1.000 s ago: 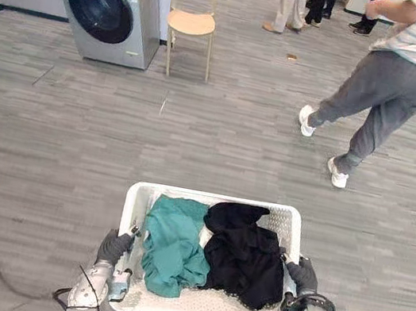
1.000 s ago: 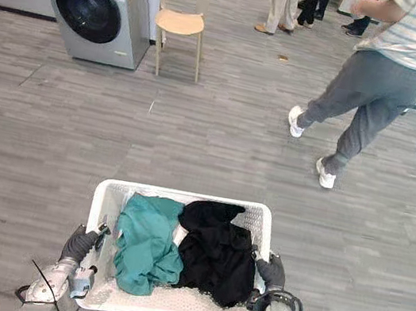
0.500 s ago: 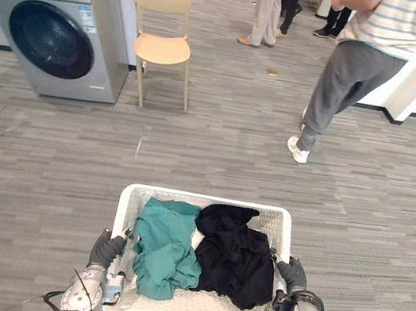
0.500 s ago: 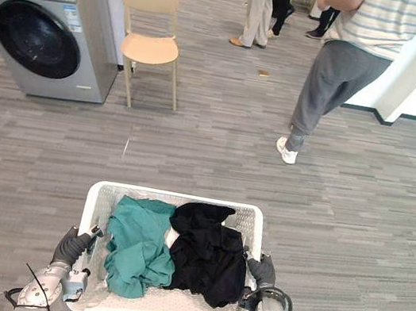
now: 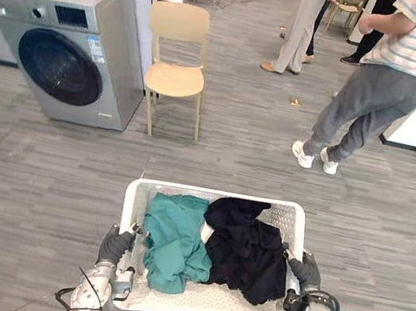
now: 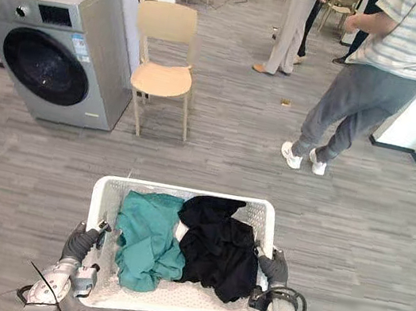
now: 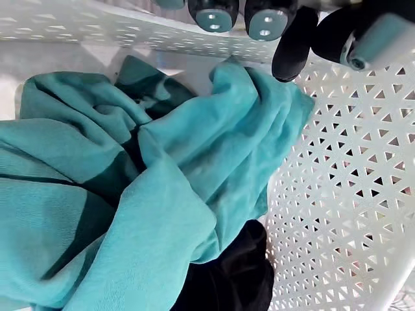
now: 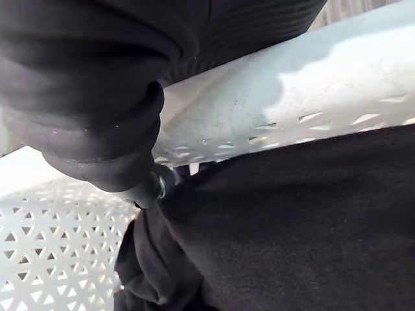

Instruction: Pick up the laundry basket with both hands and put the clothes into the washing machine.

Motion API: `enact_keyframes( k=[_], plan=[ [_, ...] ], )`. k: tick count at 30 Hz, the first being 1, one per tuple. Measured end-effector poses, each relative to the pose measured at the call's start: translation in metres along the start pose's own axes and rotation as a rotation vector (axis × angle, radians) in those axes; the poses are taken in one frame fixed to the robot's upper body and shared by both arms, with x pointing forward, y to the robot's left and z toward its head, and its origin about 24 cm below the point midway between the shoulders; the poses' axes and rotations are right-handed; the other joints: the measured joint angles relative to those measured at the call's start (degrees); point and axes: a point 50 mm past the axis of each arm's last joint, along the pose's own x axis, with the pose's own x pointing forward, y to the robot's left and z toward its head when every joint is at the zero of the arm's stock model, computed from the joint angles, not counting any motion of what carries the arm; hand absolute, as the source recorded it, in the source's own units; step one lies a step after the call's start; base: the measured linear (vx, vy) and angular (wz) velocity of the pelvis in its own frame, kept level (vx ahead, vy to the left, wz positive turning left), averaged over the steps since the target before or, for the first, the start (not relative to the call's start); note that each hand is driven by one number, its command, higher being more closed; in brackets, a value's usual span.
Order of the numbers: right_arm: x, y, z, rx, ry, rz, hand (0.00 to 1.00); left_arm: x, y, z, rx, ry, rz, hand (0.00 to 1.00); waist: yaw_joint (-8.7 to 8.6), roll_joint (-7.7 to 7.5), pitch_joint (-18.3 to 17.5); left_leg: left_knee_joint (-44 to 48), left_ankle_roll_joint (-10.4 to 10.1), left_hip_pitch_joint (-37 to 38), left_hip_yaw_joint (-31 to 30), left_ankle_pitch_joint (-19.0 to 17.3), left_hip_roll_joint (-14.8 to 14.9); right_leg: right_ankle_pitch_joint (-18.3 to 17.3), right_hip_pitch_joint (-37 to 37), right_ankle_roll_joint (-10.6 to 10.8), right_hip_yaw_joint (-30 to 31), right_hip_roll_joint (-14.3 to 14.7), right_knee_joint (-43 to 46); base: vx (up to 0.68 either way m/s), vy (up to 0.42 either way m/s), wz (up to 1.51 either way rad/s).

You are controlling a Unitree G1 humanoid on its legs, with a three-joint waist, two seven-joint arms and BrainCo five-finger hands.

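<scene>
Laundry basket (image 5: 217,195): white perforated plastic, carried off the floor (image 5: 43,175) directly in front of the robot, open side up and approx. level. Long axis runs left-right across the robot's front, with the short ends at the hands. Left hand (image 5: 115,245) is clamped on the left end rim; in the left wrist view its fingertips (image 7: 214,14) hook over the rim edge with the thumb just beside them. Right hand (image 5: 304,271) is closed round the right end rim; in the right wrist view a dark digit curls under the rim lip. Contents: teal garment (image 5: 174,240) on the left half, black garment (image 5: 247,251) on the right half, touching along the middle, both crumpled and below rim level, except that the black one laps toward the right wall. Handling, as judged: basket is light and fairly stiff, though the lattice walls may flex under a squeeze. The rolled end rims are the correct hold, evenly on both sides to prevent tipping. Clothes are soft, loose and light. They are not fragile but will slide if the basket tilts. Washing machine (image 5: 68,58) is ahead-left and well apart, porthole door appearing shut and facing the robot's side of the room. Chair (image 5: 176,69) is just beside the machine. Person (image 5: 390,83) is ahead-right, clear of the direct path.
</scene>
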Motion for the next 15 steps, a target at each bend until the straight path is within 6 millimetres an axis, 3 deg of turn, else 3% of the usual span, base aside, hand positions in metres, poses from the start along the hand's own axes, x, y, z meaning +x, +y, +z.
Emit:
enact_keyframes(
  k=[1, 2, 3, 4, 5, 6, 12, 15],
  plan=[
    [0.000, 0.001, -0.001, 0.007, 0.002, -0.004, 1.00, 0.003, 0.001, 0.000, 0.008, 0.001, -0.003, 1.00, 0.29, -1.50, 0.2, -4.9, 1.4, -3.4, 2.2, -4.0, 1.2, 0.0, 2.8, 0.0, 0.6, -1.7, -2.3, 0.48, 0.099, -0.07],
    [0.000, 0.001, -0.001, 0.008, 0.002, -0.008, 1.00, 0.005, 0.000, 0.000, 0.010, 0.000, -0.006, 1.00, 0.39, -2.33, 0.4, -10.1, 1.8, -4.9, 3.5, -5.5, 1.7, 0.0, 3.7, 0.0, 0.6, -2.6, -2.9, 0.42, 0.150, 0.00],
    [0.000, -0.002, 0.000, 0.015, -0.004, -0.023, 1.00, 0.007, -0.003, 0.001, 0.007, -0.003, -0.018, 1.00, 0.64, -2.99, 0.5, -25.8, 1.2, -5.6, 4.3, -5.9, 1.7, -0.3, 4.8, 0.5, 0.9, -4.1, -2.7, 0.38, 0.221, -0.07],
    [0.000, -0.006, -0.002, 0.014, -0.002, -0.031, 1.00, 0.006, -0.006, 0.000, 0.007, -0.007, -0.029, 1.00, 0.88, -2.26, 0.1, -40.9, 0.3, -4.1, 3.1, -1.6, 1.7, -1.7, 5.4, 2.8, 2.0, -4.6, -1.6, 0.37, 0.249, -0.19],
    [0.003, -0.003, -0.008, 0.025, 0.027, -0.031, 1.00, 0.007, -0.005, -0.003, 0.019, 0.002, -0.031, 1.00, 1.01, -3.85, 0.7, -42.3, 3.5, -2.1, 5.3, 1.0, 0.8, -3.8, 6.3, 5.7, 3.5, -6.5, -0.7, 0.23, 0.175, -0.17],
    [-0.010, -0.002, -0.027, 0.062, 0.096, -0.047, 1.00, 0.005, -0.001, -0.015, 0.044, 0.056, -0.039, 1.00, 0.58, -7.67, -1.0, -61.0, 1.2, 4.3, 6.2, 11.6, -2.3, -2.1, 4.0, 5.8, 5.6, -8.3, -3.9, 0.07, 0.060, -0.09],
    [-0.010, -0.004, -0.033, 0.058, 0.112, -0.051, 1.00, 0.005, -0.001, -0.018, 0.047, 0.069, -0.041, 1.00, 0.49, -7.67, -1.1, -63.5, 1.3, 5.4, 6.8, 12.3, -2.3, -2.3, 4.0, 6.2, 6.6, -8.4, -4.3, 0.00, -0.007, -0.05],
    [-0.011, -0.009, -0.055, 0.046, 0.215, -0.063, 1.00, 0.003, -0.002, -0.038, 0.052, 0.154, -0.049, 1.00, -0.61, -7.57, -1.8, -69.2, 1.6, 7.5, 7.6, 15.0, -2.6, -3.5, 3.9, 7.8, 6.7, -8.9, -5.5, 0.03, -0.027, -0.03]
  ],
)
